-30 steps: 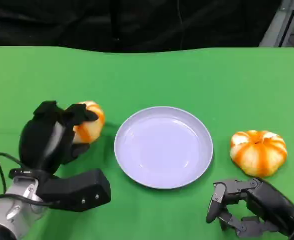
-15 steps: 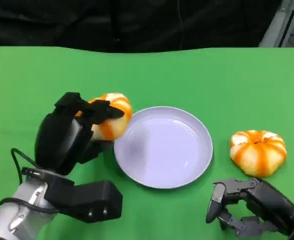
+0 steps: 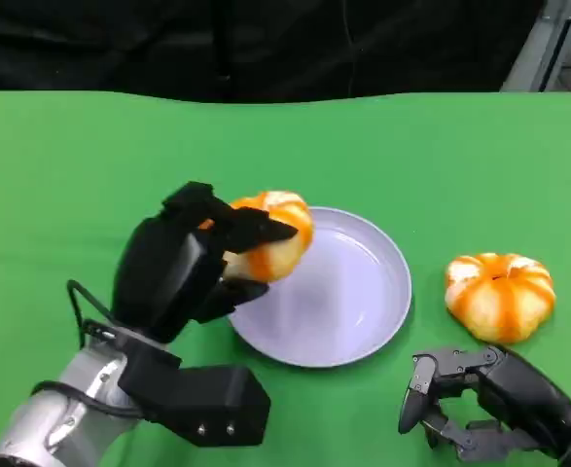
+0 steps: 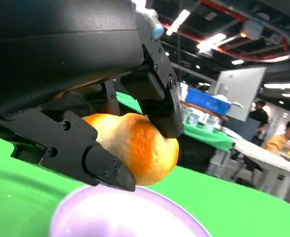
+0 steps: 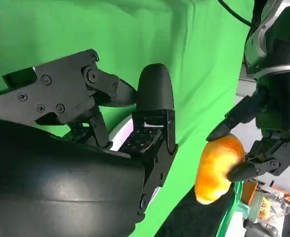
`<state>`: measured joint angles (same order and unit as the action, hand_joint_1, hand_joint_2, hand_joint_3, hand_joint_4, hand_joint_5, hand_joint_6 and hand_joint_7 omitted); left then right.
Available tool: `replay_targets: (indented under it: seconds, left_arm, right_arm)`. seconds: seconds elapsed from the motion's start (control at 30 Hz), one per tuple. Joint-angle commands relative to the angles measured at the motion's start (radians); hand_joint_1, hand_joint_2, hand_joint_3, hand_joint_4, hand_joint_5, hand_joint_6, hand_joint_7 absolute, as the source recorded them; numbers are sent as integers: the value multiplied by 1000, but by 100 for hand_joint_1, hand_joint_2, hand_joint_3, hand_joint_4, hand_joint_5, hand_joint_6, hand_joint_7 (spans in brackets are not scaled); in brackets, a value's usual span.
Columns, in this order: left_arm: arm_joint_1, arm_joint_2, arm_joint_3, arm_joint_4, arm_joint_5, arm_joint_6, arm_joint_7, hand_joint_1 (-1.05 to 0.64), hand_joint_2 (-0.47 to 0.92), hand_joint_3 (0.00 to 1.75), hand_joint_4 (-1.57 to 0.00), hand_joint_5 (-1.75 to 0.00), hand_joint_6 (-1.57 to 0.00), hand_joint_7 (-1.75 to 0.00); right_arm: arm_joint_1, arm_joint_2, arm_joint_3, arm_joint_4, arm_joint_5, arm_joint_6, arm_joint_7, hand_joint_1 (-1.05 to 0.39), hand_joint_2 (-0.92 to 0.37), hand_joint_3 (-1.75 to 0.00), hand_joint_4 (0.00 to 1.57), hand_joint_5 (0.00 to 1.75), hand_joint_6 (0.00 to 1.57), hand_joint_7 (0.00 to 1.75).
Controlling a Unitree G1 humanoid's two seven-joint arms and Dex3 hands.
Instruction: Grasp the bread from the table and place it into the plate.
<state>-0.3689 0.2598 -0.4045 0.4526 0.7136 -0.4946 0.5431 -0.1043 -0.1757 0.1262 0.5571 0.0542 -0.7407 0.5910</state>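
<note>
My left hand point(image 3: 183, 268) grips an orange-and-cream striped bread point(image 3: 273, 236) and holds it just above the left rim of the pale lilac plate point(image 3: 363, 292). The left wrist view shows the bread point(image 4: 137, 145) pinched between black fingers point(image 4: 90, 153) with the plate point(image 4: 130, 217) right below it. A second bread point(image 3: 500, 296) of the same kind lies on the green table to the right of the plate. My right hand point(image 3: 484, 399) rests low at the front right, fingers curled, holding nothing. The right wrist view also catches the held bread point(image 5: 218, 167).
Green cloth point(image 3: 90, 156) covers the table up to a dark backdrop at the far edge. A black cable point(image 3: 76, 311) loops off my left wrist. People and tables stand in the background of the left wrist view.
My left hand has carried the bread up and to the right, from the table left of the plate to above the plate's left rim. The right hand and second bread stayed still.
</note>
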Motion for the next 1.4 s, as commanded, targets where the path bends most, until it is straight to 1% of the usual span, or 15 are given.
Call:
replay_targets:
  seconds: [0.03, 0.13, 0.27, 0.4, 0.53, 0.67, 0.73, 0.77, 0.93, 1.03, 1.2, 1.23, 1.27, 1.33, 1.4]
  left_arm:
    - [-40, -15, -4, 45, -17, -25, -45, -12, 86, 0, -56, -132, -87, -62]
    - [-53, -26, -1, 72, -28, -48, -60, -10, 85, 0, -56, -132, -86, -64]
    - [-104, -41, -19, 164, -17, -87, -74, -11, 86, 0, -54, -134, -83, -69]
    - [-157, -59, -38, 266, -21, -121, -85, -13, 88, 0, -56, -127, -83, -64]
    - [-198, -75, -49, 337, -23, -131, -105, -15, 91, 1, -56, -121, -85, -55]
    - [-231, -89, -59, 392, -24, -139, -114, -16, 91, 0, -54, -121, -88, -49]
    - [-256, -101, -66, 436, -29, -147, -127, -13, 90, 0, -60, -110, -94, -37]
    - [-264, -105, -68, 450, -31, -151, -129, -13, 90, 0, -61, -108, -96, -33]
    - [-303, -129, -88, 524, -23, -146, -138, -12, 87, 0, -60, -105, -98, -26]
    - [-325, -143, -102, 567, -12, -144, -125, -12, 87, 0, -59, -105, -100, -18]
    - [-344, -158, -106, 616, -22, -157, -116, -12, 87, 0, -63, -95, -104, -10]
    - [-347, -163, -105, 628, -24, -162, -115, -12, 87, 0, -66, -76, -101, -6]
    - [-350, -165, -105, 638, -25, -166, -111, -12, 87, 0, -75, -52, -97, -3]
    - [-353, -167, -105, 647, -22, -172, -101, -15, 86, 0, -81, -21, -87, -1]
    - [-355, -167, -108, 652, -17, -171, -94, -19, 86, 0, -82, -10, -82, 0]
  right_arm:
    - [6, -10, -1, -14, -2, 0, -11, -7, -73, -80, 75, 164, 82, 117]
    - [7, -11, 0, -17, -5, 0, -15, -7, -73, -81, 75, 163, 82, 117]
    - [9, -11, 6, -20, -6, -3, -10, -8, -72, -82, 75, 163, 82, 118]
    - [9, -11, 13, -15, 0, -3, 2, -9, -72, -82, 74, 166, 79, 121]
    - [10, -11, 15, -13, 7, -6, 8, -10, -72, -82, 72, 168, 77, 124]
    - [8, -10, 14, -8, 10, -17, 13, -10, -72, -82, 71, 169, 77, 124]
    - [6, -12, 14, -3, 4, -29, 11, -10, -72, -81, 70, 169, 76, 124]
    - [6, -12, 14, -1, 3, -32, 11, -10, -72, -81, 70, 169, 76, 124]
    - [6, -12, 15, -3, 7, -27, 12, -11, -73, -80, 70, 169, 76, 124]
    - [5, -12, 15, 1, 5, -26, 11, -11, -73, -80, 70, 168, 76, 123]
    - [1, -12, 16, 5, 2, -34, 10, -12, -74, -79, 71, 168, 76, 123]
    - [0, -12, 16, 7, 3, -38, 11, -12, -74, -79, 71, 168, 76, 124]
    - [0, -12, 17, 5, 3, -35, 12, -11, -74, -79, 70, 169, 76, 125]
    - [1, -13, 17, 3, 0, -34, 9, -12, -74, -78, 69, 170, 75, 127]
    - [1, -13, 17, 4, -2, -36, 8, -12, -74, -78, 69, 171, 74, 128]
